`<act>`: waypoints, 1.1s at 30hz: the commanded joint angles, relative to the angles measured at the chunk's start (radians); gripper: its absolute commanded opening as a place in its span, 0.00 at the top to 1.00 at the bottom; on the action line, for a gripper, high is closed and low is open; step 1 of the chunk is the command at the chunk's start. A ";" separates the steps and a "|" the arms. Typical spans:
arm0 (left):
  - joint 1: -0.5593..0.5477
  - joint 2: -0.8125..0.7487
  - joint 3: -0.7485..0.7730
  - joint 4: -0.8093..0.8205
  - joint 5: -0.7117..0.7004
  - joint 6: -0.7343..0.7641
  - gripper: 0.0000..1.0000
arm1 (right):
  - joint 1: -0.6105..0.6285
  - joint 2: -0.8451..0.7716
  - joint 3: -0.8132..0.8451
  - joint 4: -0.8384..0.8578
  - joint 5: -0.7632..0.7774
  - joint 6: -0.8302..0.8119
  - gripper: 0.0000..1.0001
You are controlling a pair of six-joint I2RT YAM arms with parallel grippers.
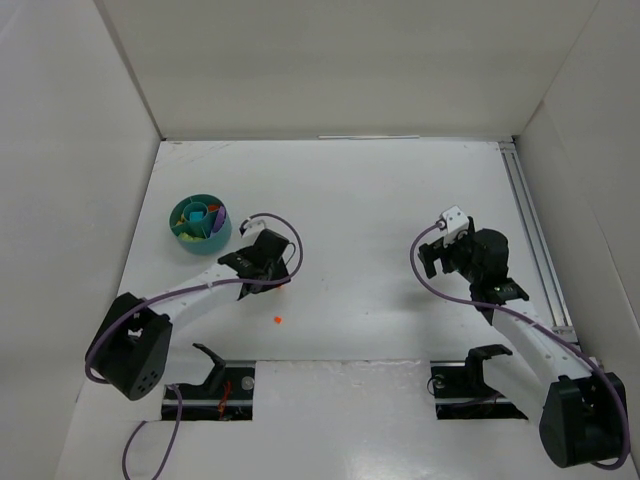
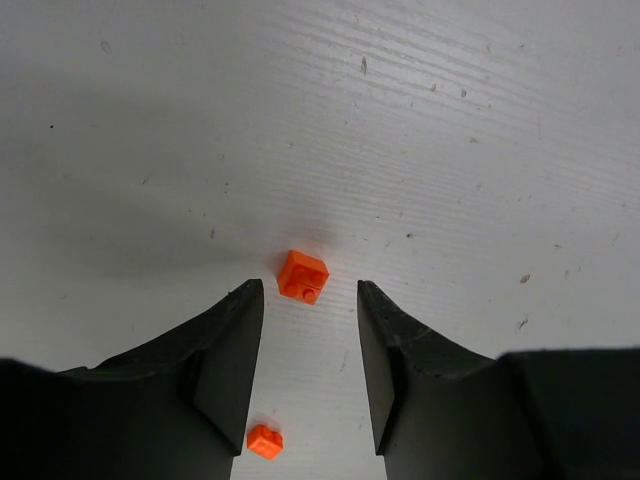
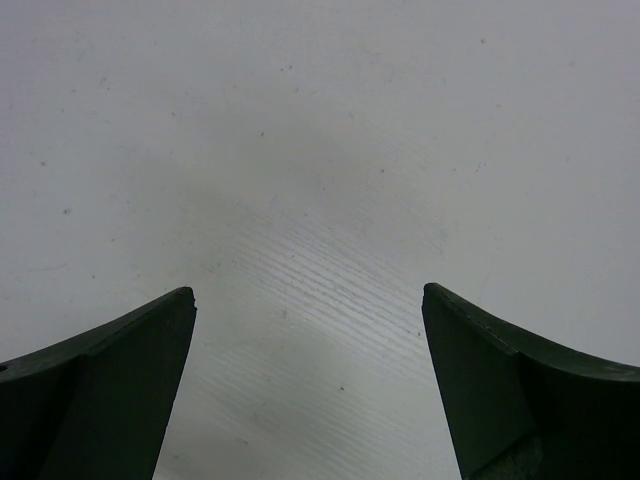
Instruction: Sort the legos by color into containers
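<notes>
The teal round tub (image 1: 200,222) stands at the back left and holds small purple, cyan and lime bits in its wedges. My left gripper (image 1: 268,262) hovers just right of it, open and empty. In the left wrist view the left gripper (image 2: 310,285) has its jaws apart, with an orange lego (image 2: 303,276) on the table just past the fingertips. A smaller orange lego (image 2: 265,441) lies nearer the front by the left finger (image 2: 215,360). Two orange legos show on the table in the top view. My right gripper (image 1: 447,245) (image 3: 308,290) is open over bare table.
White walls enclose the table on the left, back and right. A metal rail (image 1: 532,230) runs along the right edge. Two arm mounts with cables sit in cut-outs (image 1: 215,385) (image 1: 480,385) at the near edge.
</notes>
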 commanded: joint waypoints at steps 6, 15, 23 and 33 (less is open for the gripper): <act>-0.003 0.041 -0.014 0.025 -0.004 0.044 0.63 | 0.008 -0.014 -0.003 0.024 -0.007 0.011 0.01; -0.003 0.073 -0.014 0.034 -0.004 0.071 0.65 | 0.008 -0.014 -0.003 0.024 -0.016 0.011 0.01; -0.003 0.083 -0.014 0.052 0.014 0.080 0.71 | 0.008 -0.014 -0.003 0.024 -0.026 0.011 0.01; -0.003 0.092 -0.024 0.062 0.023 0.090 0.83 | 0.008 -0.023 -0.003 0.024 -0.026 0.011 0.01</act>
